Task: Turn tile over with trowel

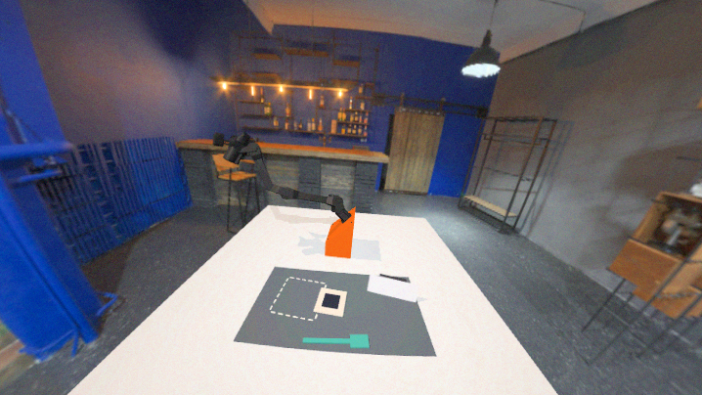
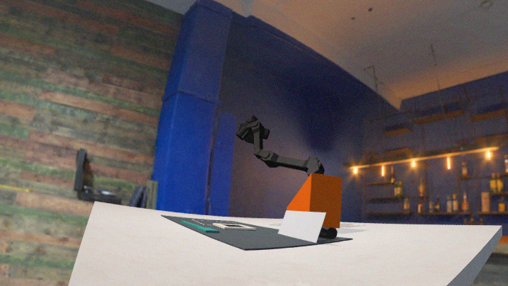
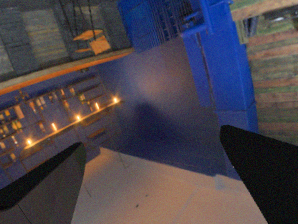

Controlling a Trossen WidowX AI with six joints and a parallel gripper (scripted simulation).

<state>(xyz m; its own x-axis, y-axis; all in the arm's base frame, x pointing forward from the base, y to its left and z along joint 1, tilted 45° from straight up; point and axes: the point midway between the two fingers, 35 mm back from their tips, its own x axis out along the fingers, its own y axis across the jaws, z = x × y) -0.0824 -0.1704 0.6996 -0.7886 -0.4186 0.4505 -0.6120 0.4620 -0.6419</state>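
The cream tile (image 1: 330,301) (image 2: 234,226) lies flat on the grey mat (image 1: 392,333) (image 2: 262,244), its dark square mark facing up. It is to the right of most of the dashed outline (image 1: 273,312), at the outline's right side, in the top view. The green trowel (image 1: 326,340) (image 2: 199,226) lies flat near the mat's front edge, its handle to the left and its square blade to the right. My gripper (image 3: 153,140) (image 1: 229,156) (image 2: 240,134) is open and empty, raised high in the air, well away from the tile and trowel. The wrist view shows only the room between the fingers.
An orange block (image 1: 339,241) (image 2: 325,199) stands behind the mat, with the arm rising from its top. A tilted white panel (image 1: 392,287) (image 2: 301,226) stands at the mat's back right corner, with a dark object (image 1: 395,278) (image 2: 329,233) behind it.
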